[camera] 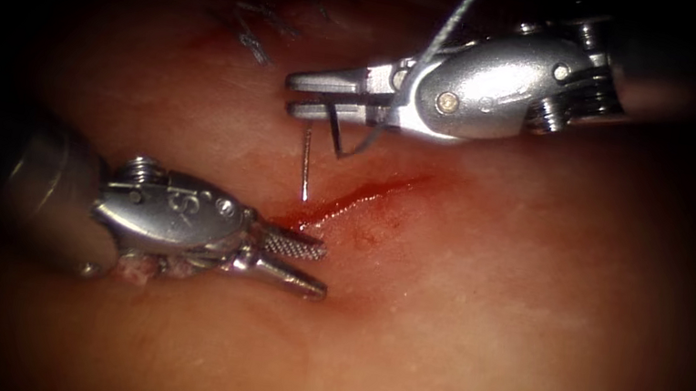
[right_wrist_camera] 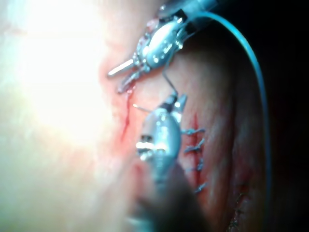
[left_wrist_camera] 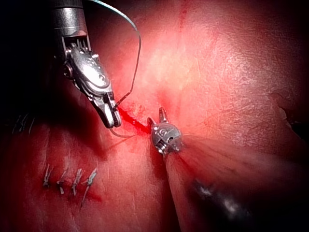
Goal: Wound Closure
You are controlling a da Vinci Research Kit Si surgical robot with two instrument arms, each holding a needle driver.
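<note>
We take the cut (camera: 357, 199) as our landmark: a short red slit in the tissue (camera: 486, 318), wet with red fluid (camera: 322, 215) along its length.

We count two tools. The left tool (camera: 305, 265) lies at the near-left end of the cut, its jaws apart and holding nothing, the toothed upper one just touching the fluid at the cut's end. The right tool (camera: 312, 96) hangs above the cut's far side, its jaws drawn close on the needle (camera: 335, 129). We think they clamp it near its thread end, though the dark curve is hard to follow there.

We count one needle. Its bright tip (camera: 306, 166) points down toward the cut and stands just left of it, above the tissue rather than in it, as far as we can tell. One thread (camera: 458, 14) runs up and away from the right tool's jaws, out past its wrist.

Beyond the cut, on the far left, we see earlier stitches (left_wrist_camera: 67, 180) with cut ends standing up; in the left wrist view we count four of them in a row.
</note>
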